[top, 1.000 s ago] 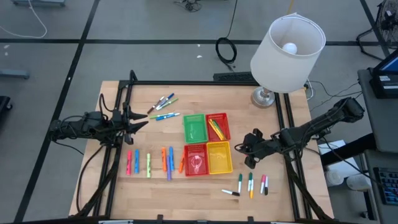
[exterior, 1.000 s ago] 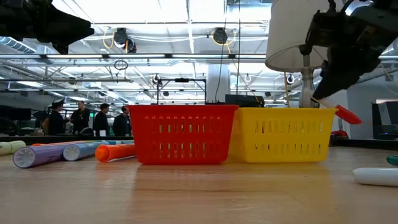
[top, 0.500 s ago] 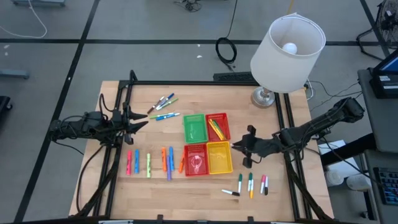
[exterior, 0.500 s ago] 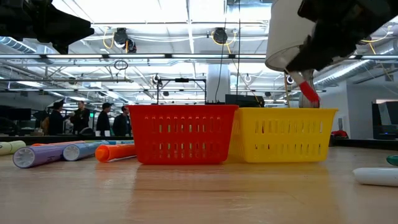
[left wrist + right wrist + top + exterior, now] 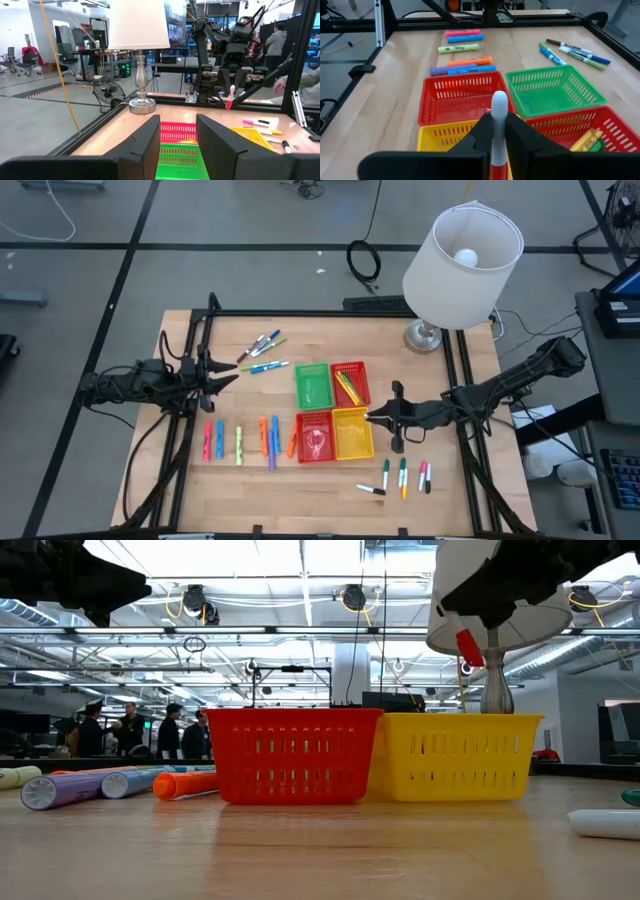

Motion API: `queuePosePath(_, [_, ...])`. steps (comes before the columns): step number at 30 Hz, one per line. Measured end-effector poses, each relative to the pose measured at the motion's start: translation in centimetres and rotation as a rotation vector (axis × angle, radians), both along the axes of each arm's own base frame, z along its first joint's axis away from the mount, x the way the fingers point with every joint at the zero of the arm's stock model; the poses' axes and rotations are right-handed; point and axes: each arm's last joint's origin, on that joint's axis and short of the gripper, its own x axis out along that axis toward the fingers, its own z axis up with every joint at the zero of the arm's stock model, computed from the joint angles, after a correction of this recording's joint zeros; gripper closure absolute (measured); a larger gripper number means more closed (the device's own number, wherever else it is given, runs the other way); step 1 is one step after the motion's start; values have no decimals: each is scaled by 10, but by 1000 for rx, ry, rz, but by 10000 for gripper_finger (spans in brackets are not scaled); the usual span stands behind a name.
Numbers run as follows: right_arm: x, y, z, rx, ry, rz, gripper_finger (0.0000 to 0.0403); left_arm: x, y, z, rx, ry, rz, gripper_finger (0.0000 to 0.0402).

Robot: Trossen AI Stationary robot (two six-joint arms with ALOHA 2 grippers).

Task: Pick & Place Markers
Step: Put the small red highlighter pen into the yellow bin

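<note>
fingers of my right gripper (image 5: pixel 498 131) are pressed together on a slim red marker with a white cap (image 5: pixel 498 120), pinching it along its barrel so that the white cap pokes out past my fingertips. in the high view that right gripper (image 5: pixel 372 416) hangs just beside the yellow square plastic basket (image 5: pixel 352 442), at the edge that faces away from the red baskets' side, and in the low view the red marker (image 5: pixel 468 647) hangs tilted in the air above the yellow basket (image 5: pixel 455 756), clear of its rim. taking the yellow basket as my landmark: a red square plastic basket (image 5: pixel 314 436) touches it on one side, a second red basket (image 5: pixel 351 384) with yellow and green markers inside touches it toward the lamp, and a green square plastic basket (image 5: pixel 312 385) sits diagonal to it. beyond the first red basket, away from the yellow one, lies a row of pink, blue, yellow-green, orange and purple markers (image 5: pixel 240 441) on the wooden table (image 5: pixel 190 480). near the yellow basket's front corner lie several more thin markers (image 5: pixel 404 476), apart from it. past the green basket, far from the yellow one, lie a few blue and green markers (image 5: pixel 262 346). a white-shaded lamp on a metal base (image 5: pixel 462 265) stands well apart from the yellow basket. my left gripper (image 5: pixel 222 370) waits far beyond the row of markers, its fingers (image 5: pixel 145 142) spread and empty.
</note>
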Motion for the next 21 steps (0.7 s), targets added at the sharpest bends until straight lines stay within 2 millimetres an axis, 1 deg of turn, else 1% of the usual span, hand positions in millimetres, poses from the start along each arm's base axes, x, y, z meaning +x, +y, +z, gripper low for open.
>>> queuePosePath(6, [1, 0, 1, 1, -11, 2, 379, 0, 0, 0, 0, 0, 0, 268])
queuePosePath(9, [4, 2, 1, -2, -37, 6, 379, 0, 0, 0, 0, 0, 0, 268])
queuePosePath(15, [18, 8, -11, -55, -40, 30, 379, 0, 0, 0, 0, -1, 0, 268])
queuePosePath(21, [31, 13, -23, -52, -43, 55, 378, 0, 0, 0, 0, -1, 1, 268])
